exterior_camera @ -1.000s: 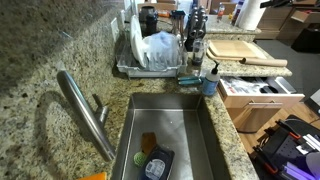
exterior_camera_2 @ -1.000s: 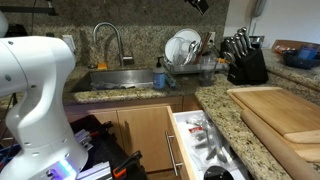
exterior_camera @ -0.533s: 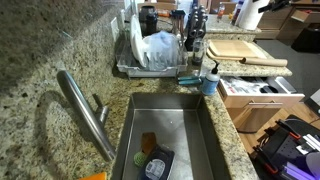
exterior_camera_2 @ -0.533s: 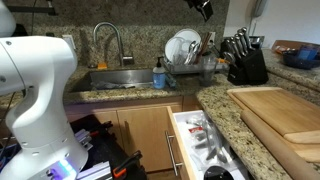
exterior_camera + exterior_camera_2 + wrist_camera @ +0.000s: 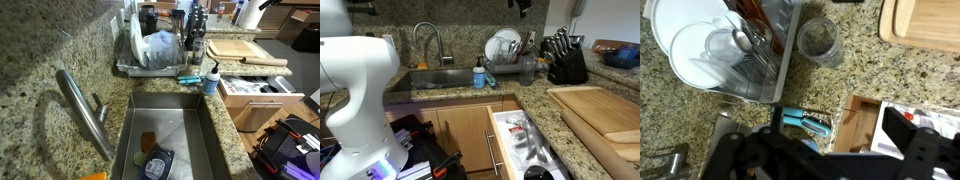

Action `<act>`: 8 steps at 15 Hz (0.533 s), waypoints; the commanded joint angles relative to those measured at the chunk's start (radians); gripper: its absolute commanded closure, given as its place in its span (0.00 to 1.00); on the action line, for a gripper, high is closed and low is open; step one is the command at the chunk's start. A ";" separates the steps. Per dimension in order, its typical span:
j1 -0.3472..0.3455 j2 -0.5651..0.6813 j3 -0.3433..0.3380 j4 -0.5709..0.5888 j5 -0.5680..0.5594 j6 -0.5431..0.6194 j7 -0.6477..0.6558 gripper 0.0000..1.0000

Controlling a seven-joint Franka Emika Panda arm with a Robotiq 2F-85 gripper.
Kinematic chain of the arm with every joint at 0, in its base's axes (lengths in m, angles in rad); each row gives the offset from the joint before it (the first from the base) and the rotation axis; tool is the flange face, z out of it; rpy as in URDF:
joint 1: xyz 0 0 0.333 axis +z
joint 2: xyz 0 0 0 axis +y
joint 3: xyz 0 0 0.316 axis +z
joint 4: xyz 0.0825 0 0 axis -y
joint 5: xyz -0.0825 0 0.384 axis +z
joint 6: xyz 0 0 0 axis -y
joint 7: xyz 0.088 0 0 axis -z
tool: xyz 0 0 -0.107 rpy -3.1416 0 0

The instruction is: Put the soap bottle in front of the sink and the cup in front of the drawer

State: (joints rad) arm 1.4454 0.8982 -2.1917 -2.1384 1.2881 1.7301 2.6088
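Dark and cut off at the picture's top edge, my end effector (image 5: 523,5) hangs in open air high above the dish rack (image 5: 512,68). Its jaws stand fully open. Well below it, the soap bottle (image 5: 210,80) stands upright on the granite table (image 5: 40,60) at the sink's (image 5: 180,118) corner, just beside a teal-handled kitchen tool (image 5: 188,78). The glass cup (image 5: 818,40) stands between rack and cutting board (image 5: 925,22). An open drawer (image 5: 240,88) lies near the bottle.
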 commanded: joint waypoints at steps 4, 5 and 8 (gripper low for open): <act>-0.210 0.144 0.216 -0.001 0.058 0.008 -0.008 0.00; -0.277 0.195 0.276 0.015 0.104 -0.004 -0.007 0.00; -0.419 0.325 0.379 0.058 0.249 -0.131 -0.009 0.00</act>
State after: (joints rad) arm 1.1693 1.0665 -1.8818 -2.1312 1.4166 1.7069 2.6001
